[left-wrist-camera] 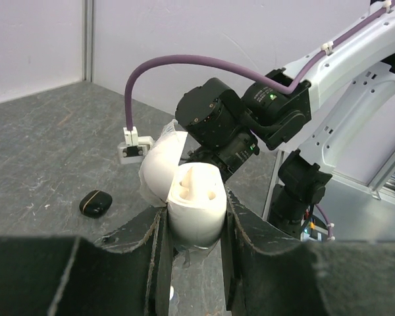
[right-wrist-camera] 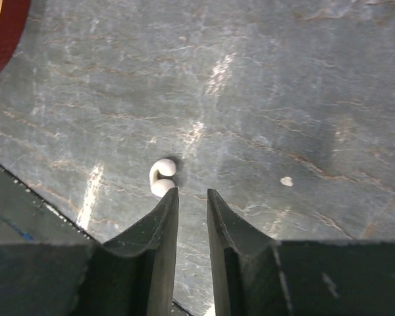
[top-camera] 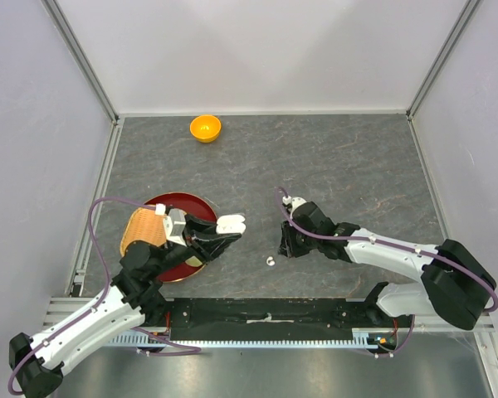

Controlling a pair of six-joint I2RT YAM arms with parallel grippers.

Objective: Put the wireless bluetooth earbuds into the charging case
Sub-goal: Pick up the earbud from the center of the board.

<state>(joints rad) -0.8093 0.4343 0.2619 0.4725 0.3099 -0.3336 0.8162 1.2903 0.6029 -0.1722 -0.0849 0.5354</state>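
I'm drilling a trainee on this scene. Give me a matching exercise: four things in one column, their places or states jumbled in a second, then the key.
1 white case
2 white earbud
3 orange bowl
4 red plate

A far end, alone
B near left, partly hidden
C clamped in left gripper, lid open
D lying loose beside right gripper tips

Pairs: 1-C, 2-D, 3-A, 4-B

White earbud point(right-wrist-camera: 162, 179) on grey table point(right-wrist-camera: 283, 79) — just beside slightly parted jaws
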